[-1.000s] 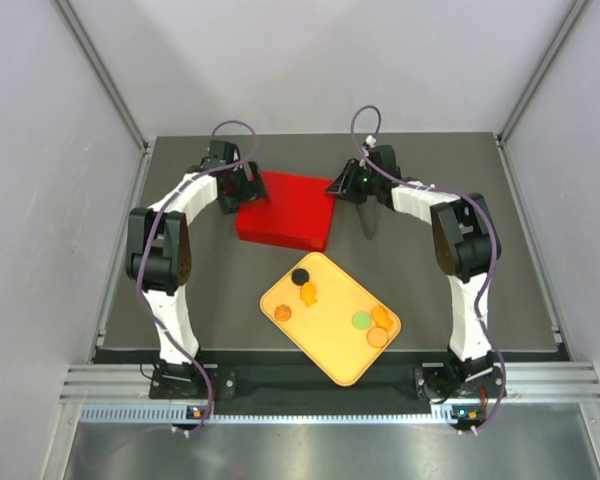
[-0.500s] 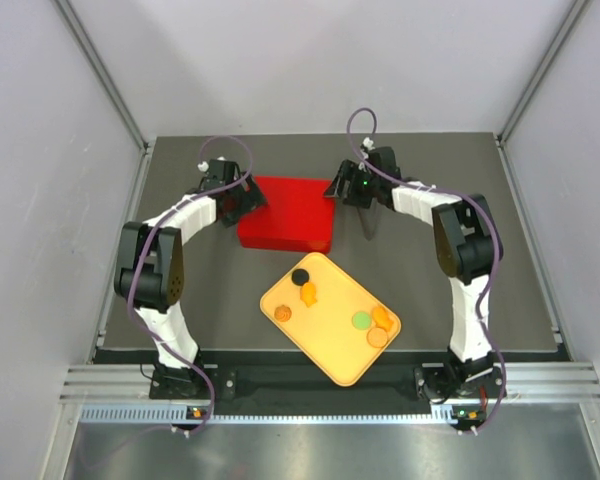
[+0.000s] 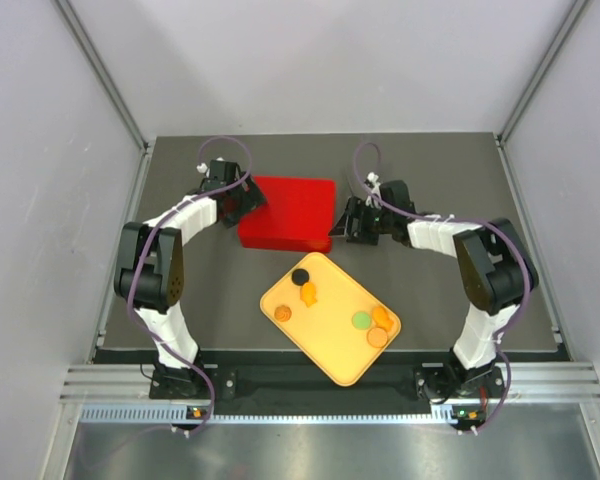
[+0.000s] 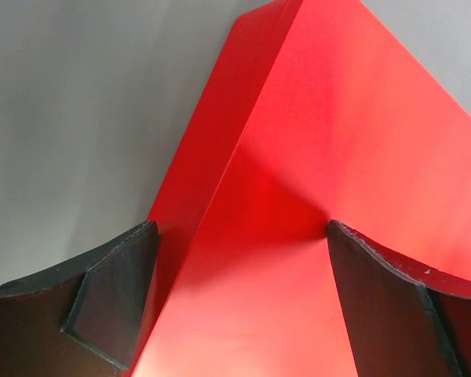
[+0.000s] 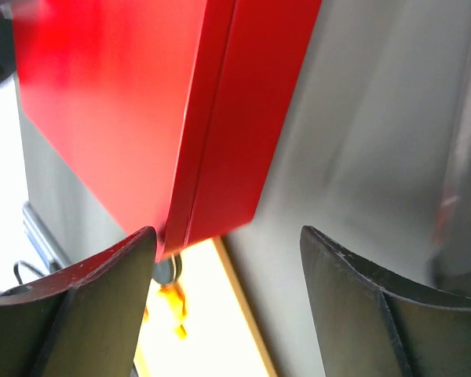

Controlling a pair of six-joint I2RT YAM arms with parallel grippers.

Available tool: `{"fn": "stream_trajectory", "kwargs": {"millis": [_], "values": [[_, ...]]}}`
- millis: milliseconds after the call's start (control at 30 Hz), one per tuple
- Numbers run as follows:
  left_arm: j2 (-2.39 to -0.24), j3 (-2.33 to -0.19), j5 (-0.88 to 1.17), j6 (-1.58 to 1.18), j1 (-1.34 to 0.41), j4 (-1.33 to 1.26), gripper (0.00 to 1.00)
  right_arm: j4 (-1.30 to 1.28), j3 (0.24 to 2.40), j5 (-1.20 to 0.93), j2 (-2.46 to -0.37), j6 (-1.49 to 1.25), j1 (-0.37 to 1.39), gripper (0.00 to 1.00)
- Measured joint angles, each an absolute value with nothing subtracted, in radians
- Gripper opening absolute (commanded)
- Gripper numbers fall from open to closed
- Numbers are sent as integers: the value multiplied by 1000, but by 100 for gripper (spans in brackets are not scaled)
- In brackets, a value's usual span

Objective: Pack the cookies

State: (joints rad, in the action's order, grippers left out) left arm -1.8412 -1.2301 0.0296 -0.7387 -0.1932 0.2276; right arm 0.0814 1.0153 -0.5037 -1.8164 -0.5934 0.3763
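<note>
The closed red box (image 3: 288, 213) sits at 12 o'clock of the yellow tray (image 3: 330, 350), where the cookies (image 3: 307, 292) lie. Both hands, left (image 4: 239, 290) and right (image 5: 228, 306), gape open, straddling its corners, holding nothing. Opening the lid seems the step; each needs purchase on the lid's edge.

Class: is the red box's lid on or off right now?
On. The red box shows an unbroken red top; the right wrist view shows a lid seam along its side.
</note>
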Motion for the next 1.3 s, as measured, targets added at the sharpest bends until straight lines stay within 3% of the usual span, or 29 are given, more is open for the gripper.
{"fn": "stream_trajectory", "kwargs": {"millis": [200,533,700,900,1100,1300], "values": [[-1841,-1226,25,-747,-195,222,91,158,975,-518,-1813,-622,422,66],[-1830,-1193,5,-763,-200,179,91,246,963,-535,-1838,-676,443,33],[-1826,-1181,-9,-766,-201,160,91,262,962,-536,-1846,-693,443,21],[-1814,-1155,-20,-770,-204,127,92,269,962,-541,-1850,-701,437,24],[-1802,-1139,-9,-772,-204,121,96,223,994,-563,-1860,-691,414,44],[-1786,-1118,35,-763,-203,122,97,67,1161,-555,-1938,-630,391,54]]}}
